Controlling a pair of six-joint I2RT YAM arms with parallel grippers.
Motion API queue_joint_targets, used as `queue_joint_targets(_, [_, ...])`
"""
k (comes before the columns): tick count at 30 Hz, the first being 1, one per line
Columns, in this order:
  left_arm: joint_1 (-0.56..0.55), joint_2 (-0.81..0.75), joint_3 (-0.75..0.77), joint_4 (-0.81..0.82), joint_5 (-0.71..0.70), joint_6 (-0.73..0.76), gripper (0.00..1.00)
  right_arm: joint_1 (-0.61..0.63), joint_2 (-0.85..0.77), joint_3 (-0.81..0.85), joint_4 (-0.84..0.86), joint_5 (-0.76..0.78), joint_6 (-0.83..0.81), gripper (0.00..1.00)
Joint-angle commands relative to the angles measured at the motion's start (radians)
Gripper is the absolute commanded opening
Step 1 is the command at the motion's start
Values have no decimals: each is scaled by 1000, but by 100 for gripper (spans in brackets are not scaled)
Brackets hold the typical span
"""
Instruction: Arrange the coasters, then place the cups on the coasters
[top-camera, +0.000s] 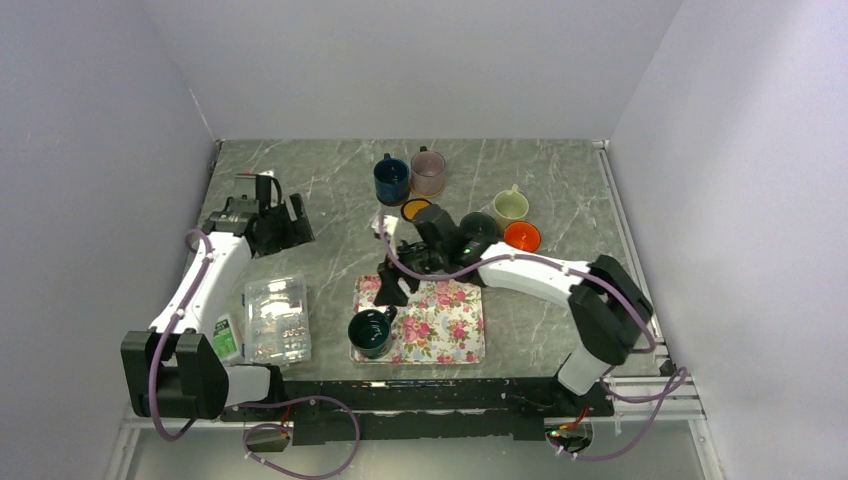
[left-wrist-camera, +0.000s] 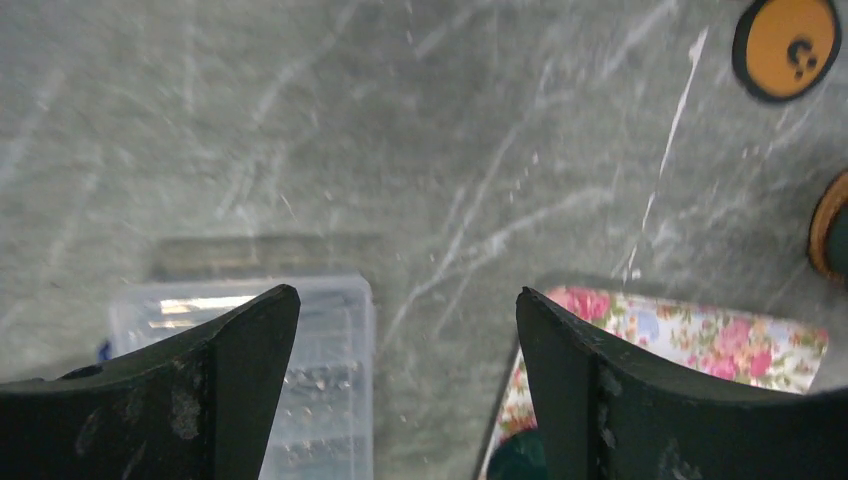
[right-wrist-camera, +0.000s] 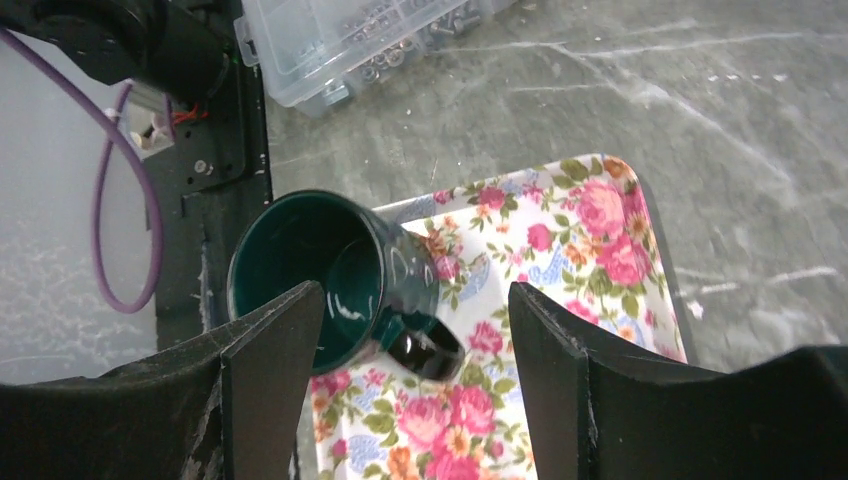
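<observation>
One dark green cup (top-camera: 372, 332) (right-wrist-camera: 320, 270) stands on the near left corner of the floral tray (top-camera: 450, 320). My right gripper (top-camera: 398, 283) (right-wrist-camera: 410, 295) hovers open above it, and the cup's handle (right-wrist-camera: 425, 345) shows between the fingers. A navy cup (top-camera: 391, 180) and a mauve cup (top-camera: 428, 172) stand at the back. A cream cup (top-camera: 510, 207), an orange cup (top-camera: 521, 237) and a second dark green cup (top-camera: 478, 228) stand to the right. A black coaster with an orange face (top-camera: 415, 209) (left-wrist-camera: 787, 45) lies flat. My left gripper (top-camera: 282, 208) (left-wrist-camera: 406, 292) is open and empty at the far left.
A clear plastic compartment box (top-camera: 276, 318) (left-wrist-camera: 300, 380) (right-wrist-camera: 350, 40) lies left of the tray (left-wrist-camera: 700, 340) (right-wrist-camera: 560, 250). A round thing with an orange-brown rim (left-wrist-camera: 830, 240) is cut off at the left wrist view's right edge. Walls close in the table on three sides.
</observation>
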Motion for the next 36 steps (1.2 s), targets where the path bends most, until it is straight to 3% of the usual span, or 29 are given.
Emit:
queue_joint_targets(1, [88,4,52,111,-3,74,85,50,89,123,-34,46,-91,71])
queue_joint_targets(6, [184,27,36,123,76,66,85,79,162,194,-128,50,-139,69])
queue_joint_targets(15, [213,27,31,124,96,60,84,134,228,217,-199,145,-167,62])
queue_joint_targets(17, [214,27,31,123,96,60,84,142,227,212,-192,180,-162,53])
queue_joint_targets(22, [215,32,30,122,95,60,84,158,159,170,-170,370,-97,12])
queue_joint_targets(24, [216,31,29,121,91,60,84,157,108,139,-169,450,-51,0])
queue_joint_targets(29, [216,31,27,122,87,57,83,157,-21,67,-216,717,192,0])
queue_joint_targets(36, [217,35,25,121,100,52,83,159,-114,26,-465,1027,660,0])
